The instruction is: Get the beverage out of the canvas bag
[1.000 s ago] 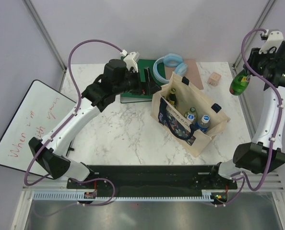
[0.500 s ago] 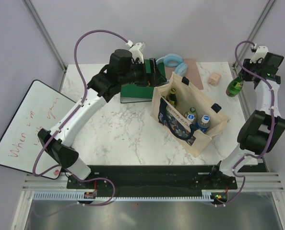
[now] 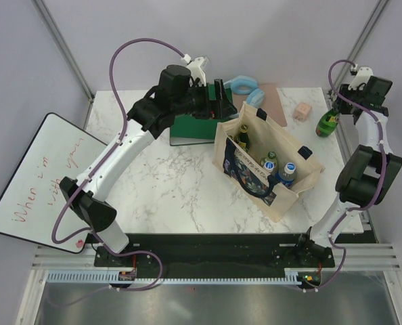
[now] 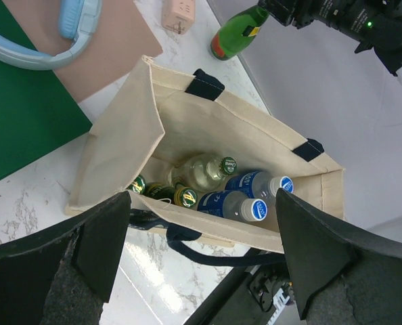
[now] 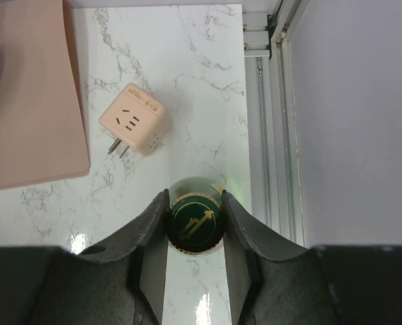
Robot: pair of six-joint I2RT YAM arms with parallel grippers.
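Up in the upper right of the top view, the green bottle [image 3: 327,123] stands outside the canvas bag [image 3: 265,162], near the table's right edge and close to a pinkish plug cube [image 3: 302,111]. The right gripper [image 3: 336,112] pinches it at the neck. In the right wrist view both fingers [image 5: 152,227] press against the sides of its dark green cap [image 5: 195,223], which bears a gold emblem with no readable words. Whether its base touches the marble cannot be told.

The bag sits right of centre, boxy and beige, its mouth gaping, with dark strap handles and a dark blue print on the lower-left side; the print's wording is too small to read. Inside, the left wrist view shows blue-capped bottles [image 4: 255,203] and green-capped ones [image 4: 204,172] lying together.

The left gripper [image 4: 201,261] hangs above the bag, its fingers spread wide and holding nothing.

At the left edge a whiteboard [image 3: 38,176] carries red handwriting, "When i'm with you".
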